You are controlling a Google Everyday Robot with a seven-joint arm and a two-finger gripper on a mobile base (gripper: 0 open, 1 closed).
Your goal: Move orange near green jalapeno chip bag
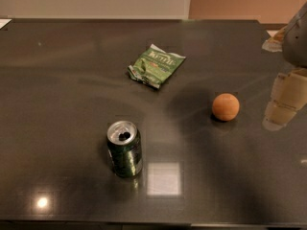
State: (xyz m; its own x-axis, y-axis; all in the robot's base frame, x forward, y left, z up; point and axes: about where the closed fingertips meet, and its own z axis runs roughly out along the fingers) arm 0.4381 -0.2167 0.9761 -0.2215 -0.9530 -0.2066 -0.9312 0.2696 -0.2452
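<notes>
**One orange, one chip bag, one can on tabletop**

Single orange [225, 107], round and matte, sat right of centre on the dark glossy tabletop [57, 80], apart from the green jalapeno chip bag [156, 65]. Bag lay flat and crinkled, with white "Kettle" lettering readable. One dark green drink can [124, 149] stood upright near the front, label unreadable. Gripper [284, 102] hung at the right edge near the orange, not touching it; couldn't tell its state.

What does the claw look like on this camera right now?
The claw is at the right edge of the view, right of the orange. It shows as stacked, blocky cream-beige segments with rounded corners, below a smooth grey housing. No cables or markings are visible.
</notes>
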